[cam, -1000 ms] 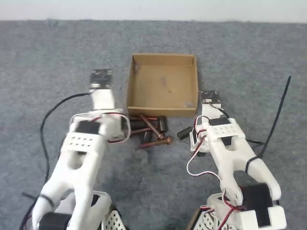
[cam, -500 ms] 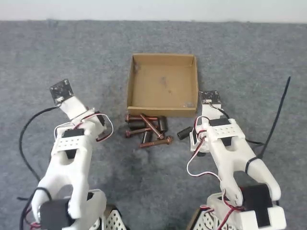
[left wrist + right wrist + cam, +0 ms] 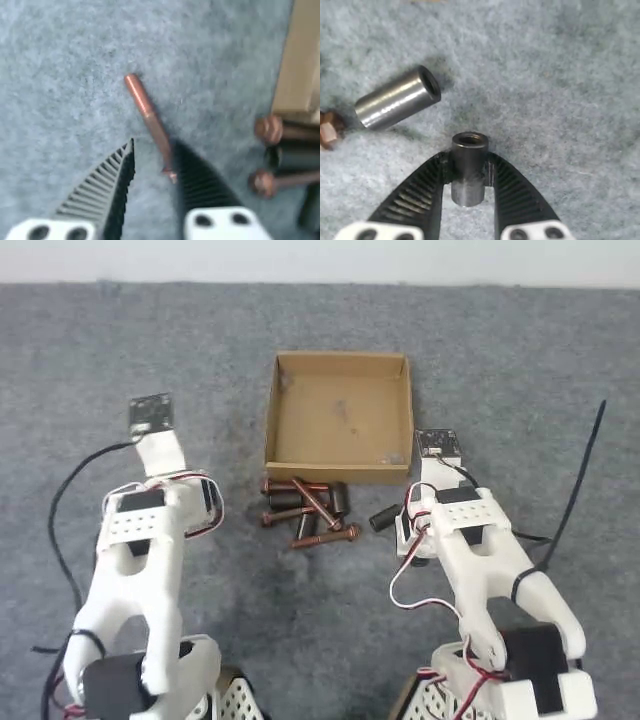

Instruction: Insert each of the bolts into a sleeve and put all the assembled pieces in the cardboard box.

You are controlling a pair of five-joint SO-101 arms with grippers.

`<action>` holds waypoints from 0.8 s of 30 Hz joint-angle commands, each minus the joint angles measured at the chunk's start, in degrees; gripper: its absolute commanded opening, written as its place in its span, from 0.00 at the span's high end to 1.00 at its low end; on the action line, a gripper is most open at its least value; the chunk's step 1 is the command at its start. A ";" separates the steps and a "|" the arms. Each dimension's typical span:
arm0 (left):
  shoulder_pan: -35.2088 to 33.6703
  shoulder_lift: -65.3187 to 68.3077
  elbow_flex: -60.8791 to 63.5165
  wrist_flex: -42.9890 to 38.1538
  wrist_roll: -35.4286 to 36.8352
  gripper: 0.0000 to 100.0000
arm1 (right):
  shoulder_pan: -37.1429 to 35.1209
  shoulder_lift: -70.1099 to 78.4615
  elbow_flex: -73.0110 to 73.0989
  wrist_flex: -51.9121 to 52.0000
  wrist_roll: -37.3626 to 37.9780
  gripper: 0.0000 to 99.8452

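The cardboard box (image 3: 338, 472) stands at the back middle of the grey carpet, its floor bare. In front of it lies a pile of copper bolts (image 3: 310, 502) and dark sleeves (image 3: 340, 498). My left gripper (image 3: 152, 145) is open, low over the carpet left of the pile. A single copper bolt (image 3: 145, 107) lies there, its head end at one finger (image 3: 200, 180). My right gripper (image 3: 469, 160) is shut on a dark sleeve (image 3: 469, 175), which it holds upright. Another sleeve (image 3: 397, 98) lies just beside it, right of the pile (image 3: 382, 520).
Black cables trail from both arms over the carpet, one at the far right (image 3: 580, 480) and one at the left (image 3: 60, 510). A bolt head (image 3: 327, 131) lies near the loose sleeve. Bare carpet stretches to both sides of the box.
My left arm swung left, away from the pile, then came back a little to the right. The right arm and its sleeve have not moved.
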 commanded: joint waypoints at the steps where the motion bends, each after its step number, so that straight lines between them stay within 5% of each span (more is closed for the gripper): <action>1: -0.44 -0.62 -6.37 11.43 -15.65 0.98 | 0.48 -2.07 0.09 -1.10 0.88 0.99; 8: 0.97 0.00 -7.16 24.44 -33.23 0.99 | 0.40 -2.07 0.09 -1.10 0.88 0.99; 19: 1.32 0.09 -1.63 13.80 -33.23 0.99 | 0.48 -2.07 0.26 -1.10 0.88 0.99; 24: 3.69 0.09 -2.07 13.54 -25.58 0.99 | 0.48 -2.07 0.35 -0.92 0.88 0.99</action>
